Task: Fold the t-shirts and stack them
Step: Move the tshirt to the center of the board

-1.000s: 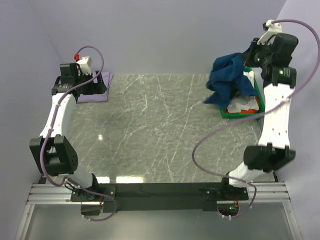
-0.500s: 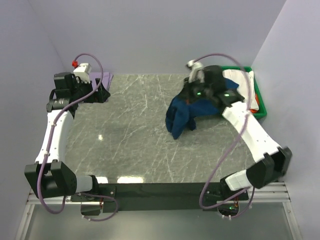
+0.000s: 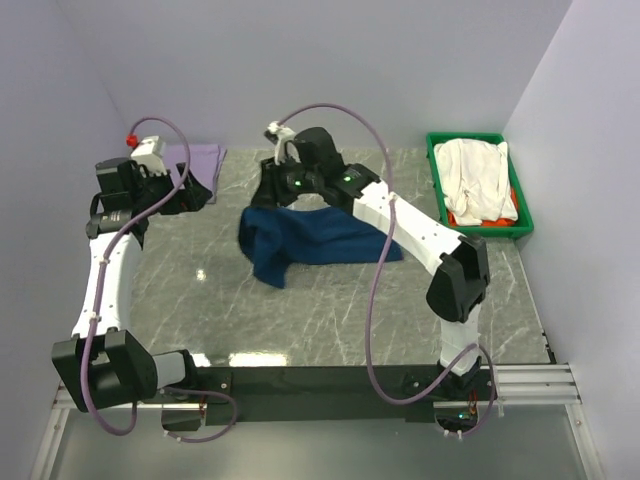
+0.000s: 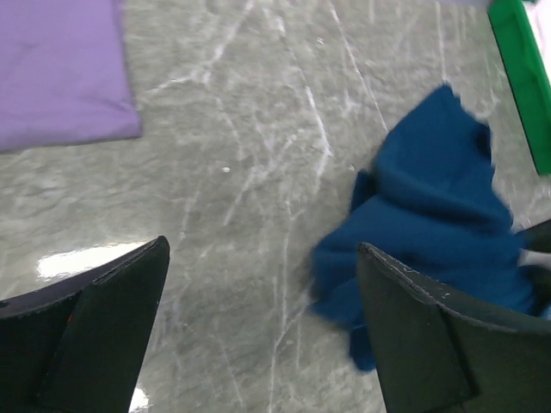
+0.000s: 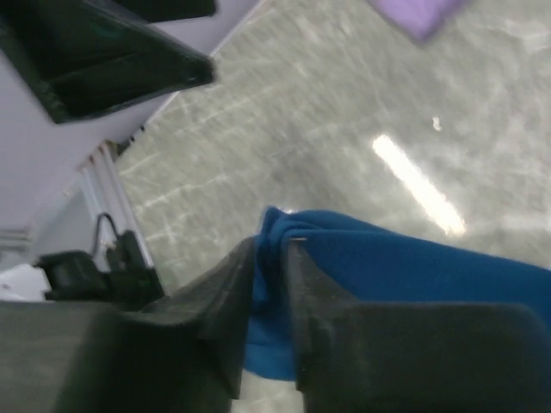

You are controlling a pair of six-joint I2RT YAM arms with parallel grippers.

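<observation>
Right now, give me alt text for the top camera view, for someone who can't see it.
The right gripper, reaching across the table, is opening on a navy blue t-shirt trailing over mid-table. The open left gripper hovers by a folded lavender t-shirt at far left; a green bin at far right holds a white t-shirt.

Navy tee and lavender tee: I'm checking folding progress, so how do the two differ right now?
The navy tee is rumpled and unfolded; the lavender tee lies flat as a neat rectangle. The right gripper is letting go of the navy tee; nothing holds the lavender tee. The navy tee sits mid-table; the lavender tee is in the far left corner. Both are outside the bin.
</observation>
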